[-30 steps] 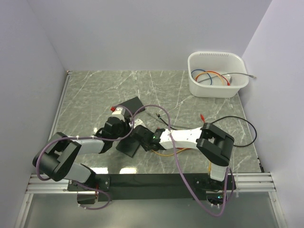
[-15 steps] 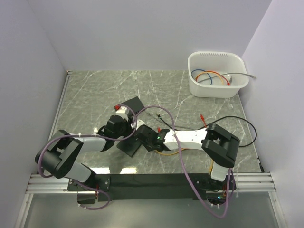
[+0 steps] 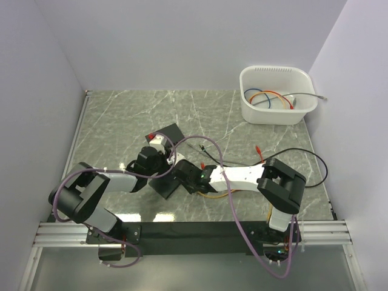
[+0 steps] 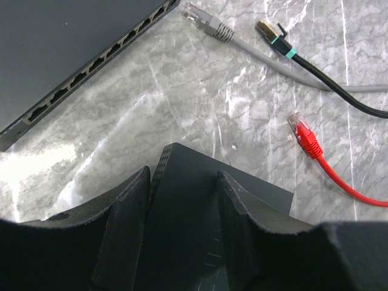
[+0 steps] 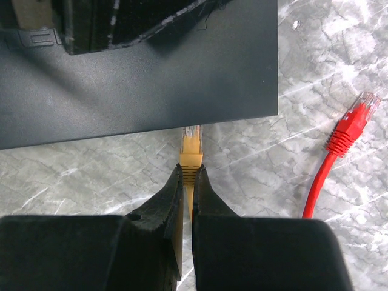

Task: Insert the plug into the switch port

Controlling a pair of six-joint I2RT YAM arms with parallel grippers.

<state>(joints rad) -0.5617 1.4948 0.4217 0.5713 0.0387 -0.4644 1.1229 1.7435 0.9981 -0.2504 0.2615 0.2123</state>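
Note:
A small black switch (image 3: 165,183) lies at the table's middle. It also shows in the left wrist view (image 4: 188,200) and the right wrist view (image 5: 151,73). My left gripper (image 3: 161,163) (image 4: 183,176) is half open around its far end, and the left finger (image 4: 124,218) lies against the vented side. My right gripper (image 3: 185,174) (image 5: 188,171) is shut on a yellow plug (image 5: 191,145). The plug points at the switch's near edge and its tip reaches that edge. The ports on that side are hidden.
A second black switch (image 3: 166,133) (image 4: 73,54) with a row of ports lies just behind. Loose grey (image 4: 209,25), black (image 4: 273,36) and red (image 4: 303,136) (image 5: 354,124) plugs lie on the marble nearby. A white bin (image 3: 273,115) of cables stands at the back right.
My left gripper has shifted a little right along the switch's far end. My right gripper has held the yellow plug almost still.

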